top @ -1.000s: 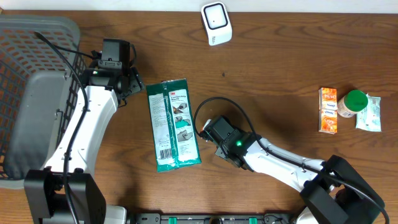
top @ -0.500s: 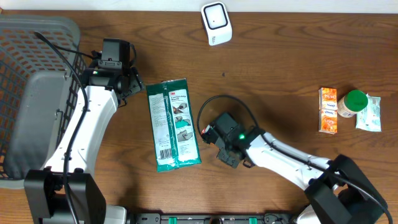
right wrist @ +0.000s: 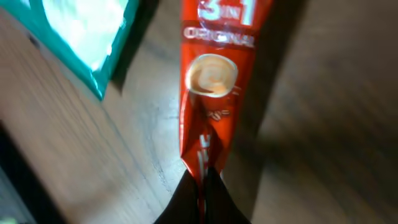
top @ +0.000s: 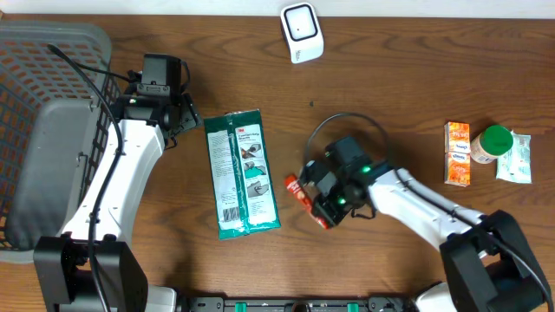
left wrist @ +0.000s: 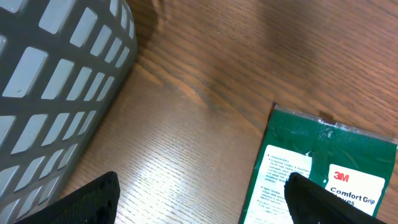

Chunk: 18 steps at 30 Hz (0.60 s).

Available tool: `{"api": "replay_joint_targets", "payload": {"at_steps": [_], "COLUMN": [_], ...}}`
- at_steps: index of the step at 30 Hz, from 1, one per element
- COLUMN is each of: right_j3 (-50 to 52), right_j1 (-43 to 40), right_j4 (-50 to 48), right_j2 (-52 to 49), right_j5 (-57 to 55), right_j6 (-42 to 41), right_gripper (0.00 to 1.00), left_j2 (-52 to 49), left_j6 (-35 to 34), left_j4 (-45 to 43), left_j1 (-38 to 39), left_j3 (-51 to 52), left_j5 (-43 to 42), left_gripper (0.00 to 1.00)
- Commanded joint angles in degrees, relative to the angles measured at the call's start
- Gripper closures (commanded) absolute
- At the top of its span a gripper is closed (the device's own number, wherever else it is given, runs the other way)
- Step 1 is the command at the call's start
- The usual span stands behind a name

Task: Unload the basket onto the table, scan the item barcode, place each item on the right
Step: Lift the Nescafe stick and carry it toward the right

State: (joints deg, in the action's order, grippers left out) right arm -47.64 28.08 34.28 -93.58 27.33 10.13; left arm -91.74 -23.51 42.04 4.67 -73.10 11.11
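Overhead: the right gripper [top: 324, 211] is pinching shut near the middle of a slim red foil coffee sachet [top: 300, 191], which is lying slantwise at mid-table just beside the flat green plastic 3M pack [top: 241, 173]; whether the sachet is resting on the brown wooden table [top: 390, 87] or hanging clear of it is impossible to tell; the small white box-shaped scanner [top: 301, 32] is standing well apart at the far edge; the left gripper [top: 179, 113] is hovering between the grey plastic mesh basket [top: 39, 52] and the pack.

Left wrist: the left gripper [left wrist: 208, 202] is standing wide open and holding nothing, with the basket wall [left wrist: 56, 81] on one side and the pack's top corner [left wrist: 323, 168] on the other.

Right wrist: the dark fingers [right wrist: 186, 199] are meeting across the middle of the sachet [right wrist: 214, 74], whose "3 in 1 Original" face is pointing at the lens; no barcode is showing.

The risk probably lies in that hold; a fast swing towards the scanner may be enough to make the limp sachet flap, twist or slide out; the code, likely on the hidden face, may be arriving turned away from the scanner window or covered by the fingers; a free end may also be brushing the pack on the way.
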Motion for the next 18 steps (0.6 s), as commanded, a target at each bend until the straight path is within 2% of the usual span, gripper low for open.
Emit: {"api": "replay_joint_targets", "payload": {"at_steps": [1, 9, 18], "right_j3": [-1.11, -0.96, -0.96], "right_j1": [-6.25, -16.0, -20.13], "right_j4": [-0.24, -0.28, -3.32], "right_j2": [0.63, -0.09, -0.09], "right_j5": [10.86, 38.29, 55.21], "right_j6": [-5.99, -3.06, -2.8], "right_gripper": [0.99, 0.99, 0.99], "left_j2": [0.02, 0.02, 0.02], "left_j6": [0.57, 0.57, 0.57], "left_j4": [0.15, 0.15, 0.15], "left_j1": [0.02, 0.02, 0.02], "left_j3": [-0.26, -0.26, -0.26], "left_j5": [0.98, 0.98, 0.98], "left_gripper": [0.15, 0.15, 0.15]}}
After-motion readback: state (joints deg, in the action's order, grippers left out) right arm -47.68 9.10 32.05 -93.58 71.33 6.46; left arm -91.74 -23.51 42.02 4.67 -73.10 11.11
